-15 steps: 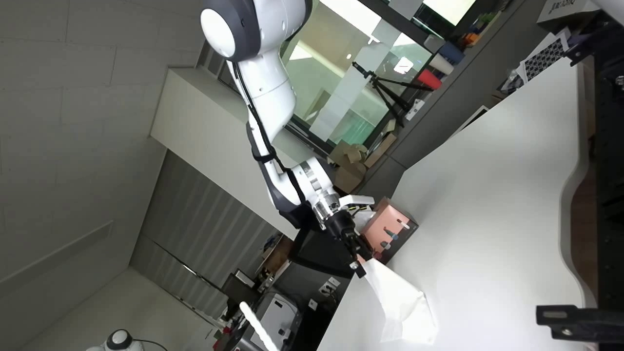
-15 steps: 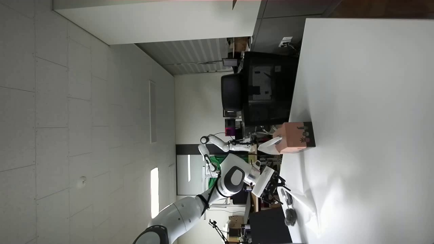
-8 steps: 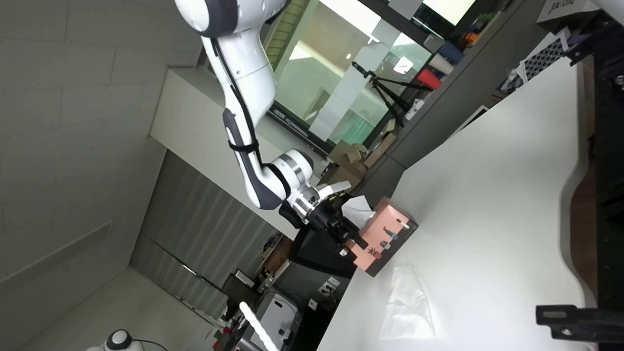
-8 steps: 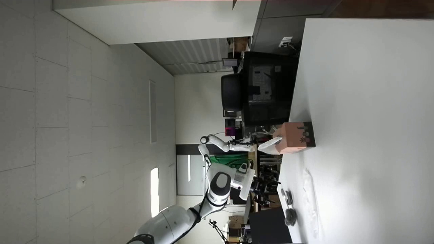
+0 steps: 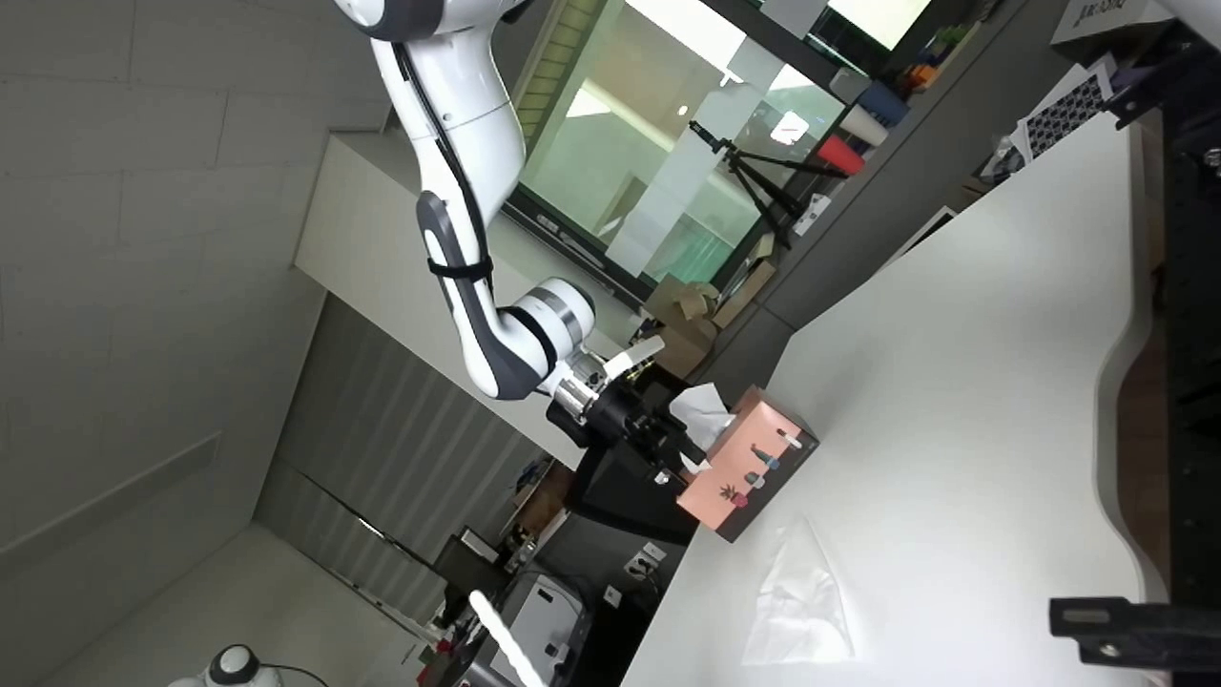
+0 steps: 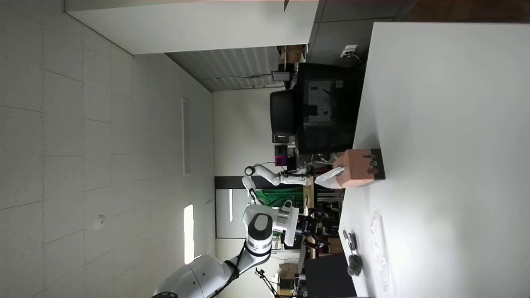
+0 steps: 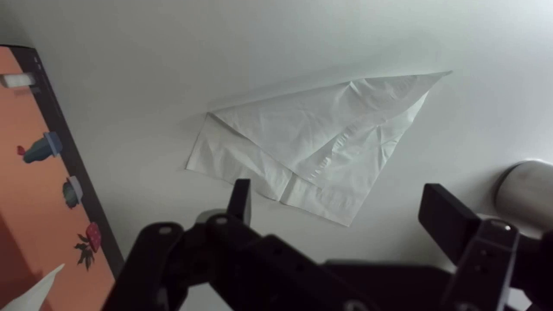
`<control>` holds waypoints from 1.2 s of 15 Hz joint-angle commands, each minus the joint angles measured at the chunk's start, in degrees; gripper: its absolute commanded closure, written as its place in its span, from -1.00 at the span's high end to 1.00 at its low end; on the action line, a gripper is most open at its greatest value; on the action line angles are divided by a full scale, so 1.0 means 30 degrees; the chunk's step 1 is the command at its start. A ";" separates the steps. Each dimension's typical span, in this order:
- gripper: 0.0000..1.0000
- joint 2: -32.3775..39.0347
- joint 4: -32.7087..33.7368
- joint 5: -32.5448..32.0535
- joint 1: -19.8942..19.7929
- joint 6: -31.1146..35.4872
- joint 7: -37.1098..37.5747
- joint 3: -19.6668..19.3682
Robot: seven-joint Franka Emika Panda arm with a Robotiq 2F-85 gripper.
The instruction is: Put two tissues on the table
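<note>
One tissue lies on the desk, creased and folded over itself, its pointed corner reaching to the far right in the wrist view. Above it hangs the end effector, jaws spread wide, nothing in its hold! Over to the left in that view sits the salmon-pink box, and in both exterior views a second tissue pokes out of its top. That's the one wanted next, I'd wager. Hardly any weight there, limp, likely smooth, and quick to tear. So where to grab? My call: low on the tuft, just above the opening, where the paper should bunch thickest. Then a slow pull straight up; rush it and the sheet may rip, or the box could lift along with it.
</note>
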 commanded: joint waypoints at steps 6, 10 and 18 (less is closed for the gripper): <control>1.00 -0.0074 -0.0046 0.0340 -0.1638 0.1343 0.0497 0.0962; 1.00 -0.0074 -0.0046 0.0383 -0.1644 0.1345 0.0485 0.1073; 1.00 -0.0224 0.0467 0.0319 -0.1061 0.2789 0.4719 0.0391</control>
